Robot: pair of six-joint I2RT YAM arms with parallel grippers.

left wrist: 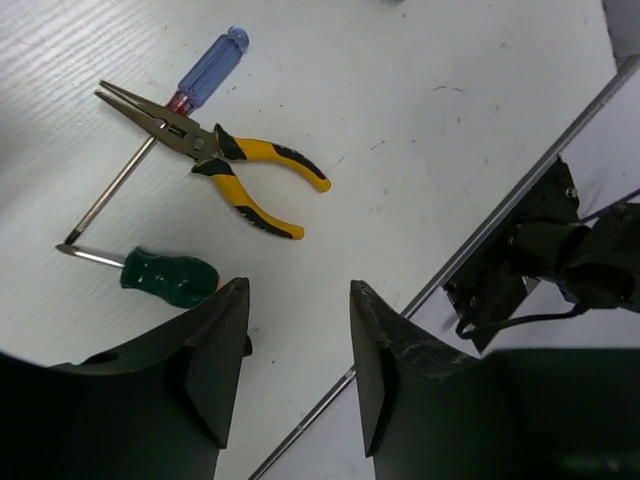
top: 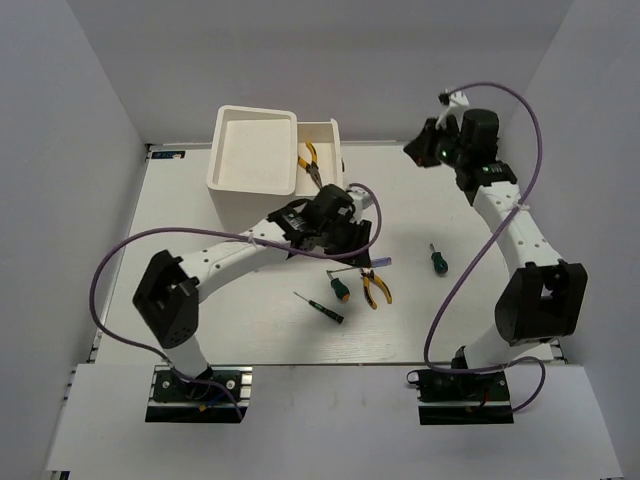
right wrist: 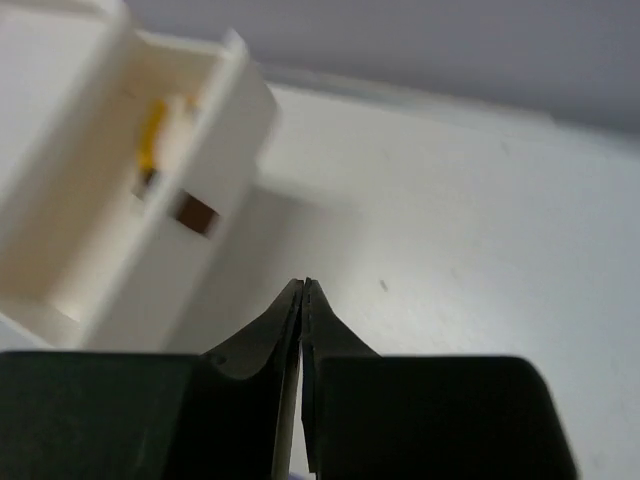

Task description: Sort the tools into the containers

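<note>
The white container [top: 255,150] stands at the back left, with a drawer pulled out on its right side holding yellow-handled pliers [top: 308,160]. My left gripper [top: 352,238] is open and empty, hovering just behind the loose tools. In the left wrist view, beyond its gripper [left wrist: 298,300], lie the second yellow pliers [left wrist: 225,165], a blue-handled screwdriver [left wrist: 210,68] and a green-handled screwdriver [left wrist: 165,275]. My right gripper [top: 416,150] is shut and empty, raised at the back right. In the right wrist view, beyond its gripper [right wrist: 303,287], are the container [right wrist: 60,250] and the pliers in its drawer [right wrist: 152,135].
On the table in the top view lie the yellow pliers [top: 376,288], a green screwdriver [top: 340,288], a thin dark screwdriver [top: 318,307] and another green stubby screwdriver [top: 437,260]. A brown knob [right wrist: 195,212] shows on the drawer front. Grey walls enclose the back and sides of the table.
</note>
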